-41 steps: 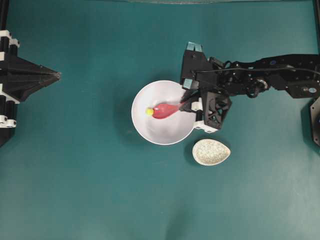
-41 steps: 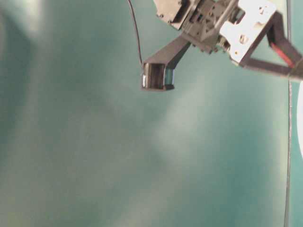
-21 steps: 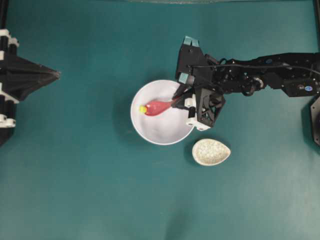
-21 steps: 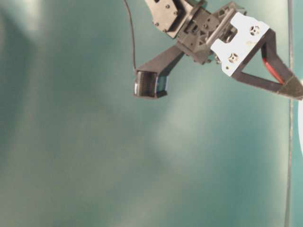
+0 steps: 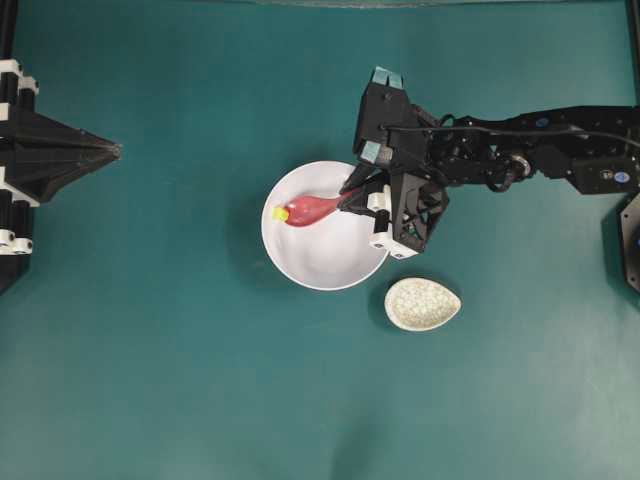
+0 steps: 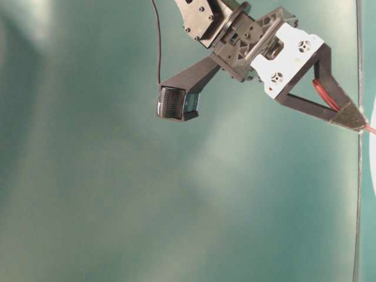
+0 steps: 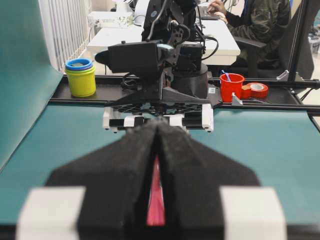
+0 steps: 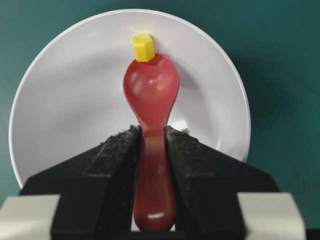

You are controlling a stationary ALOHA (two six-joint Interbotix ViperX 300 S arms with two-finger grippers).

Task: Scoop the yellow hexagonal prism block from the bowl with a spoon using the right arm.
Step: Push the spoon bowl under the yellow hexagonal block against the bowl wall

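Right gripper (image 8: pixel 150 145) fingers clamp the red spoon (image 8: pixel 150 95) handle; its tip touches the yellow hexagonal prism block (image 8: pixel 143 47) near the white bowl (image 8: pixel 65 100) wall. Scooping step; next, slide under block.

Even overhead light is falling on the teal table (image 5: pixel 150 350), casting soft shadows. Glare is washing the white bowl (image 8: pixel 65 100). The table-level view is looking hazy, and the nearest fingers (image 7: pixel 125 190) are blurring.

white bowl (image 5: pixel 320 262), red-pink spoon (image 5: pixel 312 209), yellow block (image 5: pixel 280 213)
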